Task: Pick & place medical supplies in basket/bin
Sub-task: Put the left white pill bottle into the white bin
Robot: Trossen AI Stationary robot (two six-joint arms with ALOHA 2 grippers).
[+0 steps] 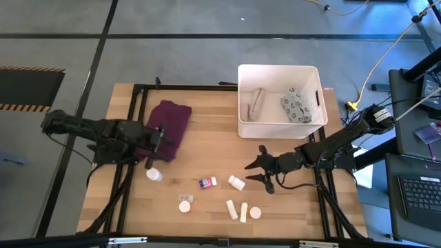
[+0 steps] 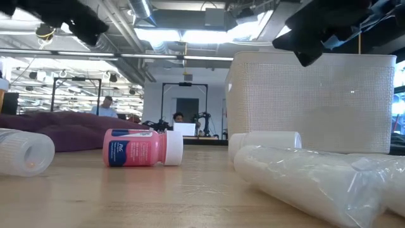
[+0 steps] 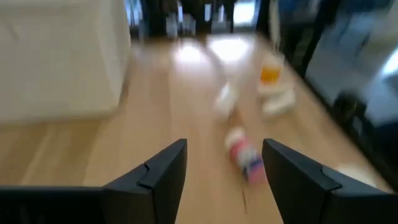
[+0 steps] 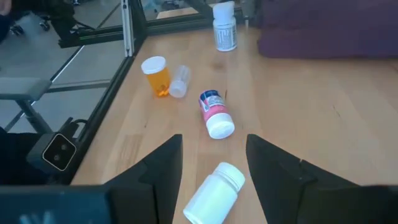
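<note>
1. Looking straight down, the white tub point(image 1: 278, 101) sits at the far side of the surface point(image 1: 207, 131), holding a grey patterned pouch point(image 1: 294, 106). The right tool point(image 1: 258, 170) hovers with fingers wide beside a white bottle point(image 1: 236, 182); the left tool point(image 1: 157, 147) hangs over the purple cloth point(image 1: 170, 126).
2. Level view: a pink-labelled bottle point(image 2: 142, 147) lies on its side.
3. Left wrist: fingers point(image 3: 163, 171) spread wide.
4. Right wrist: a white bottle point(image 4: 213, 193) lies between wide fingers point(image 4: 160, 168).

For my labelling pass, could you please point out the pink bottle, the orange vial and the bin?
pink bottle point(image 4: 214, 115): right wrist view, on its pink label.
orange vial point(image 4: 156, 76): right wrist view, on its amber body below the cap.
bin point(image 1: 278, 67): high view, on its far rim.
</note>
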